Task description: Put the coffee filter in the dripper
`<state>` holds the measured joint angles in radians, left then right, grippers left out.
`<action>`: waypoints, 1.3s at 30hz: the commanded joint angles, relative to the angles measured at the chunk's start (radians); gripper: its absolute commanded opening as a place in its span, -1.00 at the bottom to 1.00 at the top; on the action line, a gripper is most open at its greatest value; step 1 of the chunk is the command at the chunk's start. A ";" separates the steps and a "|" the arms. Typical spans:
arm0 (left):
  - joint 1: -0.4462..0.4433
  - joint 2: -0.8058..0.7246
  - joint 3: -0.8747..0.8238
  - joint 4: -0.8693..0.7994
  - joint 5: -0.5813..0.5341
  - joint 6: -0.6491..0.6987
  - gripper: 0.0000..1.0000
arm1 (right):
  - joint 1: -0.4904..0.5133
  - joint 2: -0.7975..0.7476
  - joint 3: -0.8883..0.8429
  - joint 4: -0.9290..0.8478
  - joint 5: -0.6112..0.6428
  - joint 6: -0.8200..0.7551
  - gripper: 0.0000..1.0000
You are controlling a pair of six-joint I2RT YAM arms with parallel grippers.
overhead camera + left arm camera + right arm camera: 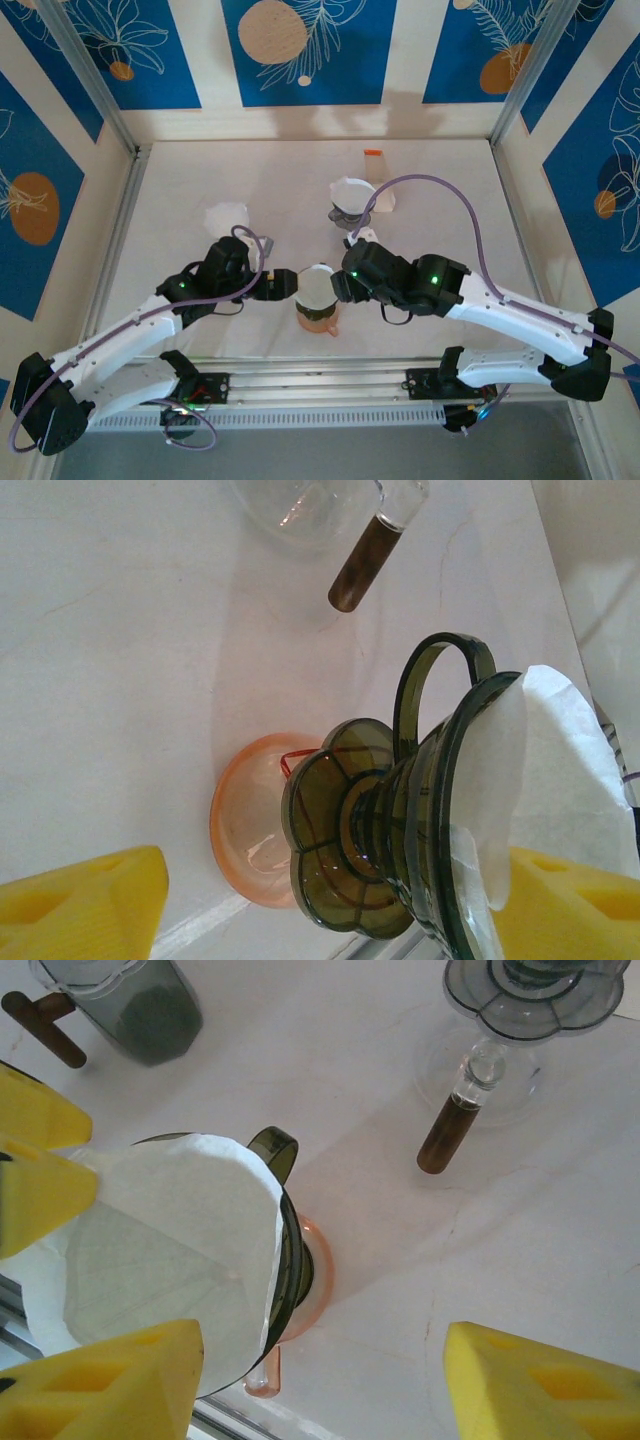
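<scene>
A white paper coffee filter (318,288) (170,1250) (545,770) sits inside the dark green glass dripper (400,820) (290,1250). The dripper stands on a small orange glass cup (320,322) (245,820) (320,1270) near the table's front edge. My left gripper (283,285) (335,885) is open at the dripper's left. Its yellow fingers (85,905) stand wide on either side of the dripper, and one is close to the filter's edge. My right gripper (338,287) (322,1350) is open on the dripper's right, one finger (110,1385) next to the filter and the other well clear.
A second dripper (350,200) (535,995) sits on a clear glass server with a brown handle (445,1135) (360,570) behind. A grey container (150,1010) topped by a dripper with a white filter (228,218) is farther back left. The metal rail (320,375) runs along the front.
</scene>
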<state>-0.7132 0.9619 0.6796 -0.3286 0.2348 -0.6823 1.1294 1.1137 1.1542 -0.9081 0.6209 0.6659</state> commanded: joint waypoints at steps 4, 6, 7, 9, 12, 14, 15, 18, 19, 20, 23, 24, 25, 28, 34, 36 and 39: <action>0.012 -0.055 0.071 -0.015 -0.022 0.002 0.77 | -0.005 -0.008 -0.005 -0.010 0.045 0.037 0.31; 0.014 -0.080 0.093 -0.039 -0.039 0.011 0.84 | -0.006 -0.008 -0.008 -0.007 0.051 0.039 0.31; 0.014 -0.088 0.101 -0.050 -0.050 0.016 0.86 | -0.007 -0.009 -0.012 -0.005 0.052 0.038 0.31; 0.019 -0.106 0.123 -0.087 -0.084 0.034 0.88 | -0.008 -0.012 -0.019 0.001 0.057 0.041 0.31; 0.062 -0.146 0.152 -0.158 -0.161 0.067 0.90 | -0.007 -0.026 -0.038 0.021 0.060 0.036 0.31; 0.122 -0.187 0.156 -0.170 -0.170 0.069 0.91 | -0.009 -0.038 -0.053 0.037 0.056 0.032 0.31; 0.162 -0.206 0.158 -0.181 -0.174 0.068 0.91 | -0.010 -0.041 -0.060 0.043 0.053 0.033 0.31; 0.281 -0.245 0.177 -0.229 -0.206 0.082 0.84 | -0.013 -0.049 -0.075 0.054 0.045 0.031 0.32; 0.316 -0.254 0.182 -0.240 -0.211 0.084 0.79 | -0.014 -0.051 -0.081 0.057 0.045 0.031 0.31; 0.358 -0.264 0.182 -0.253 -0.216 0.080 0.69 | -0.014 -0.056 -0.087 0.063 0.043 0.029 0.31; 0.483 -0.300 0.163 -0.260 -0.203 0.058 0.39 | -0.017 -0.075 -0.107 0.079 0.042 0.025 0.31; 0.526 -0.308 0.152 -0.260 -0.200 0.050 0.32 | -0.016 -0.083 -0.113 0.085 0.043 0.024 0.31; 0.564 -0.314 0.143 -0.260 -0.196 0.043 0.25 | -0.018 -0.090 -0.119 0.088 0.043 0.025 0.31; 0.689 -0.316 0.089 -0.230 -0.167 0.013 0.07 | -0.021 -0.115 -0.140 0.102 0.039 0.023 0.31; 0.839 -0.215 -0.057 -0.022 -0.073 -0.121 -0.17 | -0.026 -0.155 -0.172 0.120 0.036 0.023 0.31; 0.897 -0.156 -0.105 0.085 -0.012 -0.164 -0.18 | -0.026 -0.168 -0.180 0.121 0.035 0.025 0.32; 0.963 -0.006 -0.151 0.266 0.092 -0.213 -0.27 | -0.027 -0.184 -0.192 0.125 0.033 0.025 0.32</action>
<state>0.2054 0.8837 0.5587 -0.2768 0.2012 -0.8139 1.1065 0.9535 0.9791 -0.8055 0.6510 0.6830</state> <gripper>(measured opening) 0.372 0.657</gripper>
